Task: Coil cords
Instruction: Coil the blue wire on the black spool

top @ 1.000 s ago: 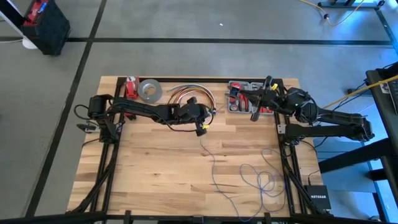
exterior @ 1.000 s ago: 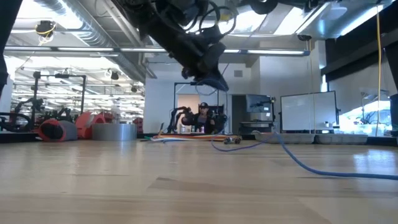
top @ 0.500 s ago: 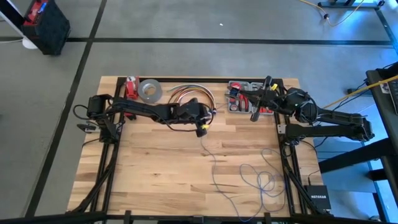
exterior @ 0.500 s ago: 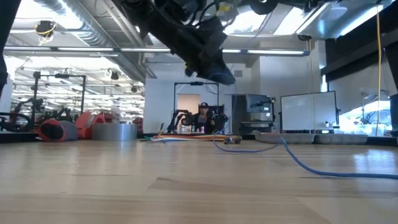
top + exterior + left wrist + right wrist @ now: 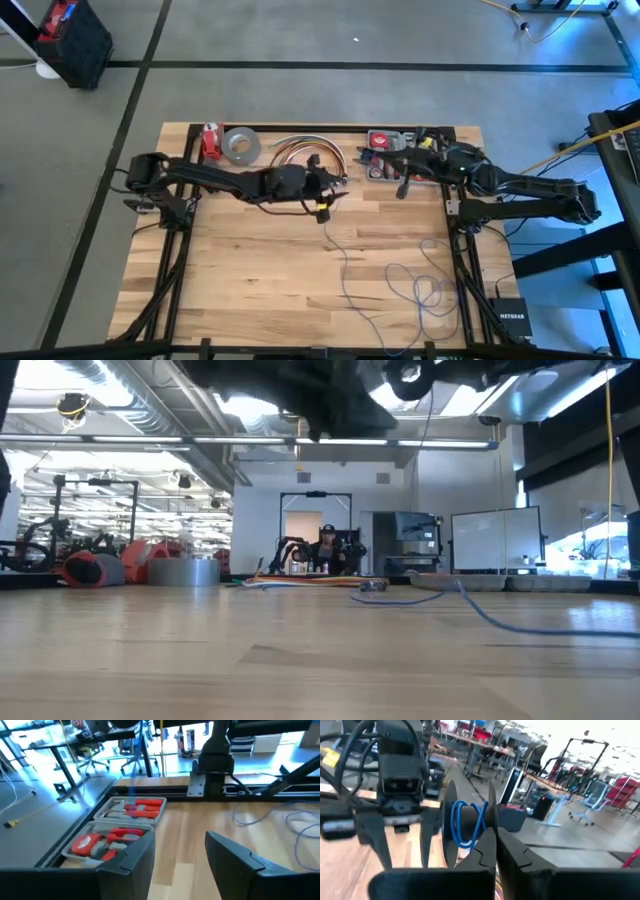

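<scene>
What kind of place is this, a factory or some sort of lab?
Most likely a robotics lab or workshop: a wooden worktable fitted with two robot arms, a case of red-handled tools, and more rigs, desks and office chairs in the open hall behind.

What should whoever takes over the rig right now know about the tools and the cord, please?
Left tool: open, empty, raised over the rear middle of the wooden table.
Right tool: shut, pinching the rim of a black spool wound with a few loops of the thin bluish-grey cord, by the grey case of red tools.
Cord: most of it lies loose on the table, trailing to tangled loops near the front right.
Done: a few turns at best.
Left: gather and coil the rest.
</scene>
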